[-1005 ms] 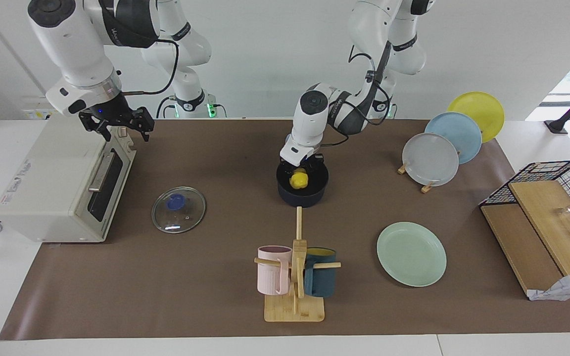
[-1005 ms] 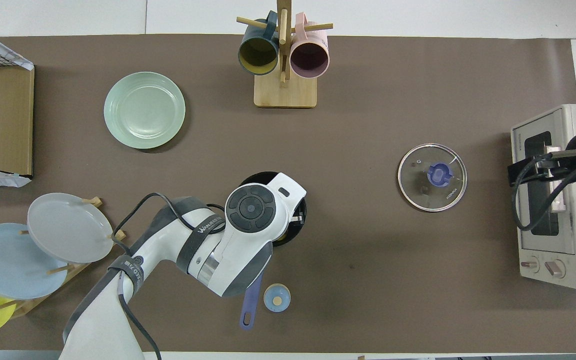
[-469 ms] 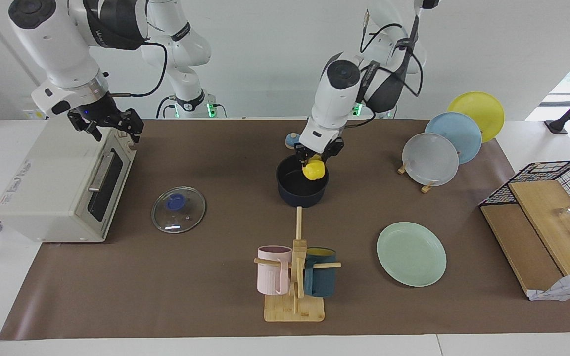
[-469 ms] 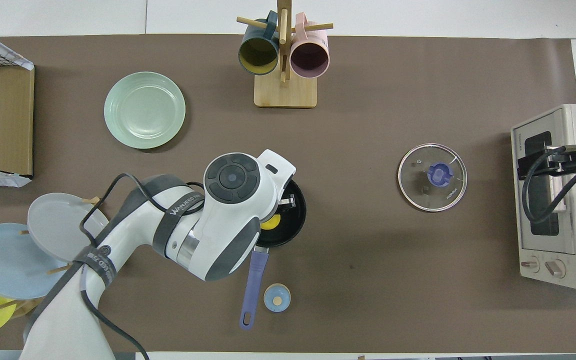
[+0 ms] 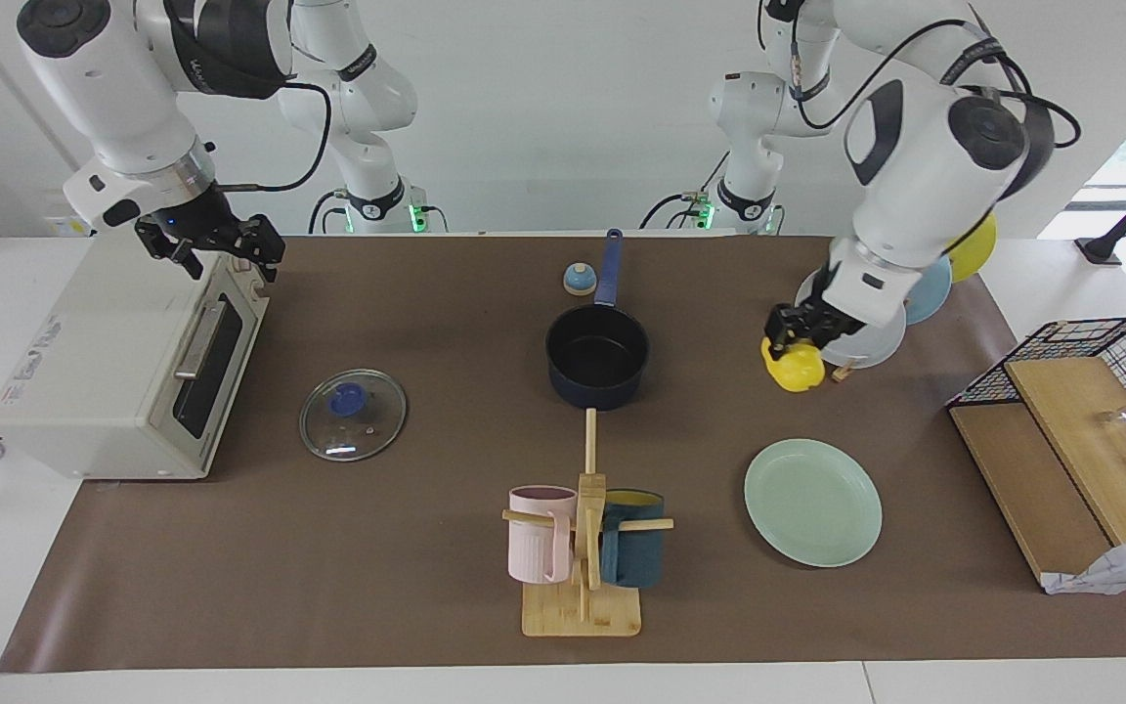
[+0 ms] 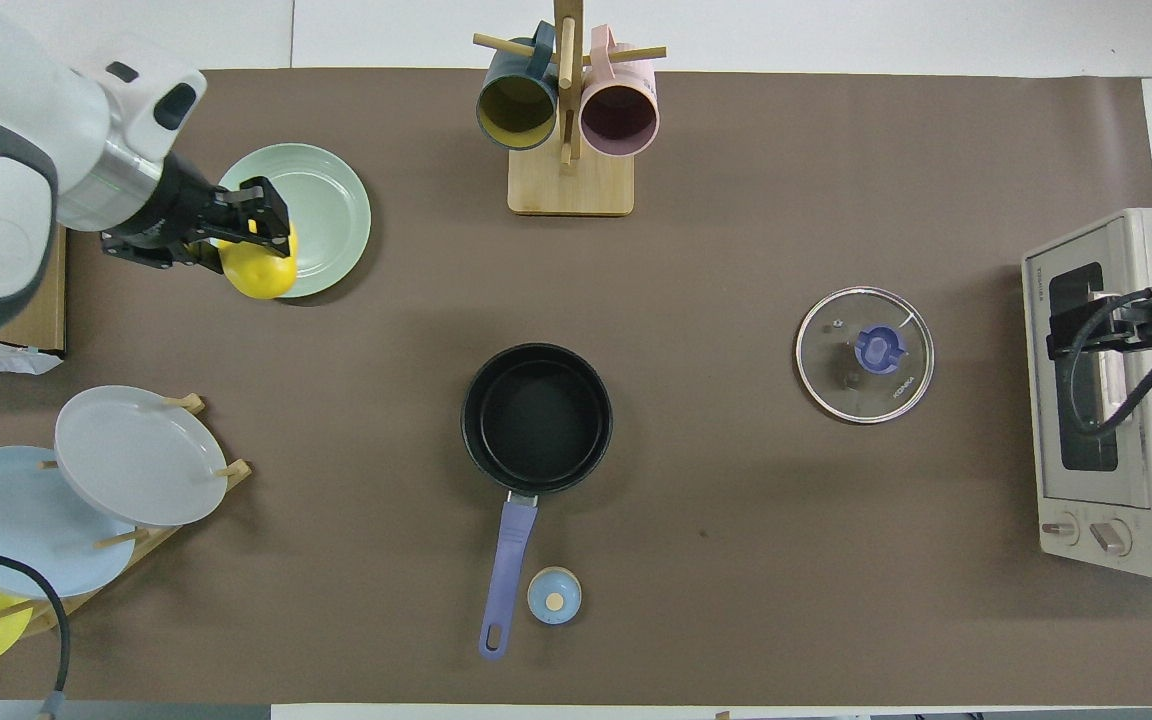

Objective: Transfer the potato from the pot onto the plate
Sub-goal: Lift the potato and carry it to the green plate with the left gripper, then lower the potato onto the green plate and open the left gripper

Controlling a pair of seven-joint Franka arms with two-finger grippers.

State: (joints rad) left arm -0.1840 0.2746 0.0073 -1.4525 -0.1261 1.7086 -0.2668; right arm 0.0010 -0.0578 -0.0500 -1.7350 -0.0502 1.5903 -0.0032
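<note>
Potato [image 5: 795, 367] held up in the air by the left claw [image 5: 790, 337], out of the pot [image 5: 597, 356].

From the right arm's end of the worktop [image 5: 426, 548]: the right claw [image 5: 221, 251] hangs over the toaster oven [image 5: 123, 362], fingers spread apart, holding nothing — this arm waits. The glass lid [image 5: 353, 414] lies flat beside the oven. The pot stands in the middle, its inside black and bare, handle toward the robots, with the mug rack [image 5: 583, 548] farther out. The left claw is clamped on the potato, up in front of the plates in the dish rack [image 5: 851, 315] — in the overhead view it covers the edge of the plate [image 6: 321, 215]. The plate [image 5: 812, 501] lies flat with nothing on it.
</note>
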